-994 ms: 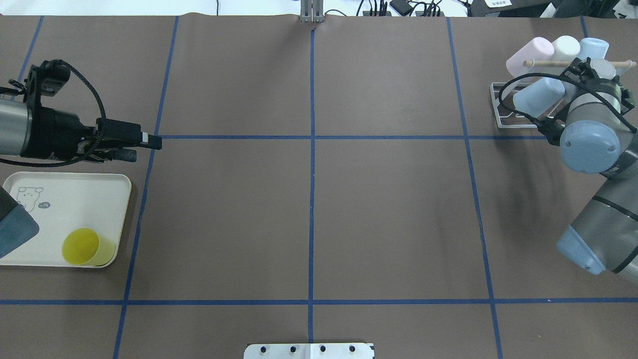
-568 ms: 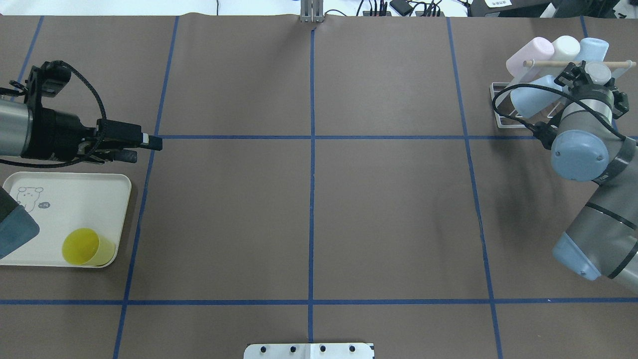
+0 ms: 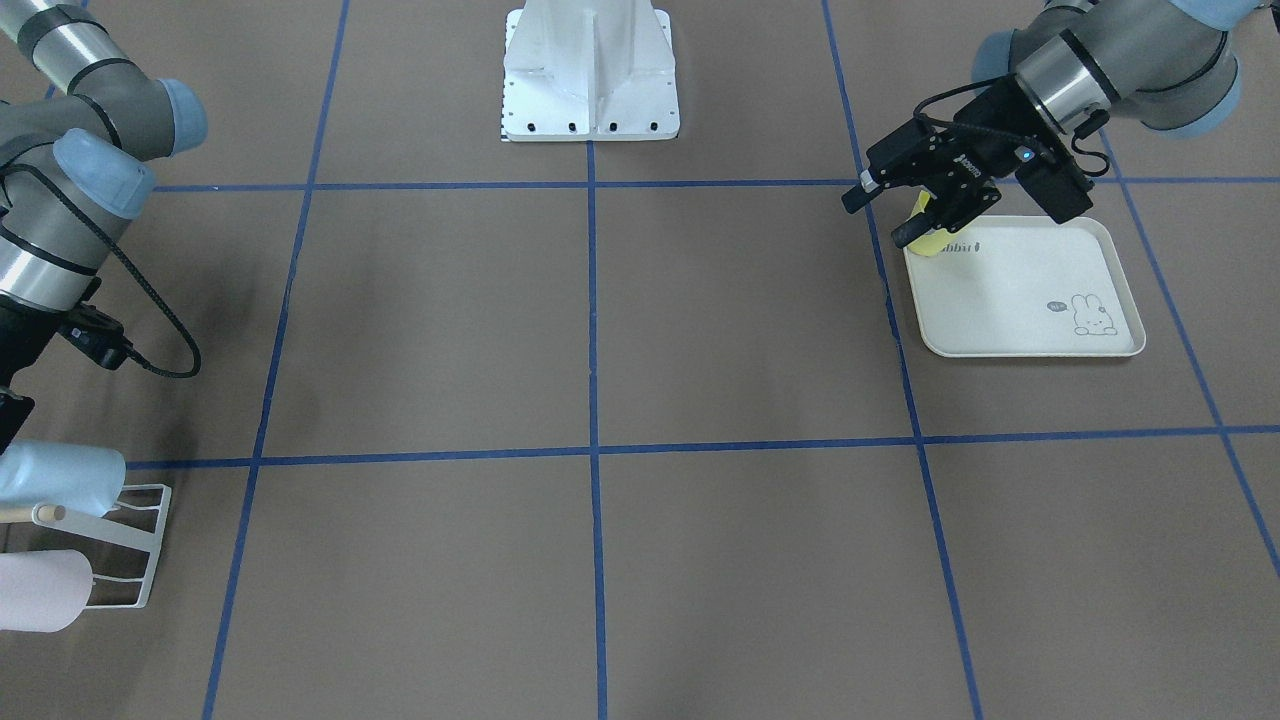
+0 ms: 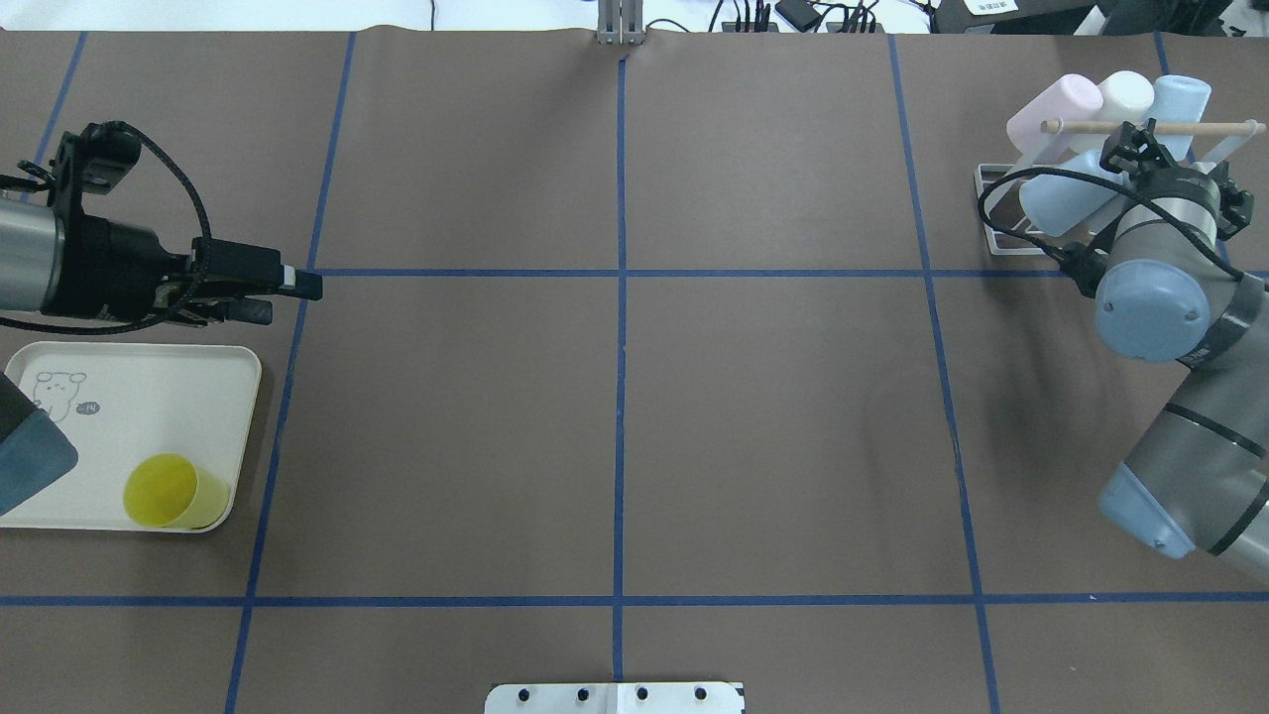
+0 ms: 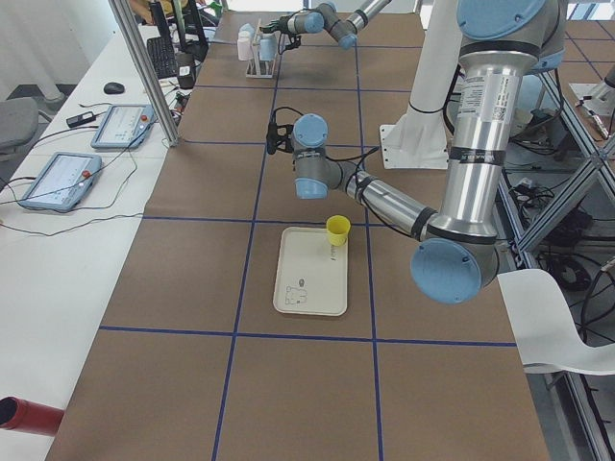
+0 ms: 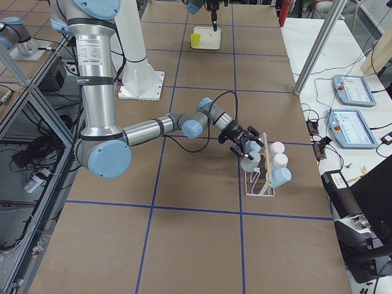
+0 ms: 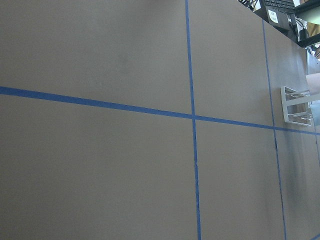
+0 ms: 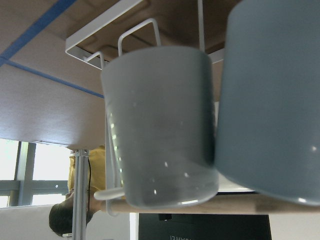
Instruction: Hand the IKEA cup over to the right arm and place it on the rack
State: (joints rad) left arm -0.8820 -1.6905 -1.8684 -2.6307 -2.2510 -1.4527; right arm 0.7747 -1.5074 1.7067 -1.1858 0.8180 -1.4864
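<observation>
Hovering over the bench [image 4: 615,416] just beside the cream tray [image 4: 149,377], the left end effector [image 4: 292,297] is open and empty. The right end effector [image 6: 248,146] is at the rack [image 4: 1001,243] (open or closed, I cannot tell), close to a pale blue cup [image 4: 1056,196] resting there; a yellow cup [image 4: 173,493] stands in the tray

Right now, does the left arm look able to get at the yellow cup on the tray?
Probably yes. The yellow cup stands alone, mouth up, in a corner of the tray; the left tool hangs open near the tray, with nothing between them.
</observation>
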